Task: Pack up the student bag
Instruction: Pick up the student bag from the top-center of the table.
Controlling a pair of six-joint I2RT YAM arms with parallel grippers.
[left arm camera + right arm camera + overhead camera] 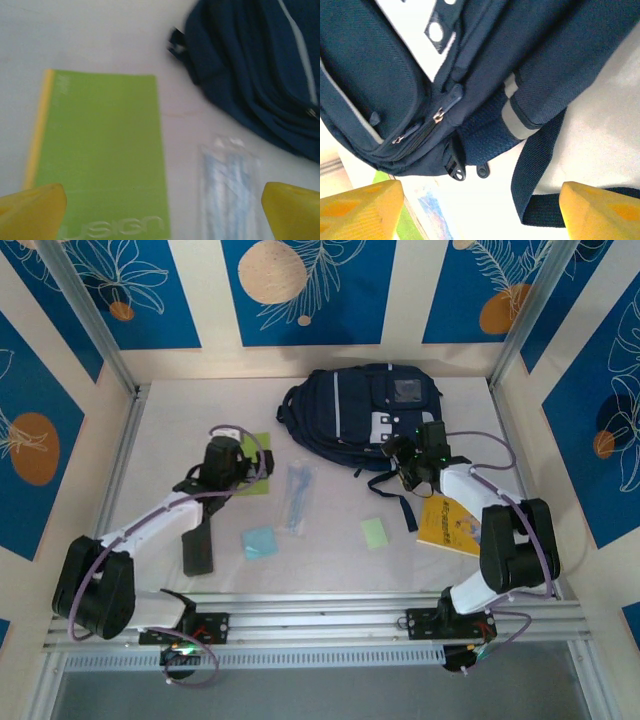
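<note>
Your student bag (350, 405) is lying flat at the back of the table (330, 570), a bit right of centre, front pocket facing up. There's loose stuff in front of it: a green notebook (100, 150), a clear packet of pens (227, 190) just beside that, then nearer the arm bases a light blue pad (259, 542) and a small green pad (375, 532), well apart from each other. A yellow book (450, 525) sits over on the right, near your right arm.

Your left arm is stretched out low across the table toward the notebook. The left gripper (160, 212) has its jaws spread wide with nothing in them, hanging over the notebook and the pen packet. The bag's edge is just past the packet.

Your right arm is folded sharply at the elbow and reaches in to the bag's near right corner. The right gripper (480, 210) is parted too, holding nothing. It hangs over the zip pulls and a dark strap (535, 165), which the fingertips aren't pinching.
</note>
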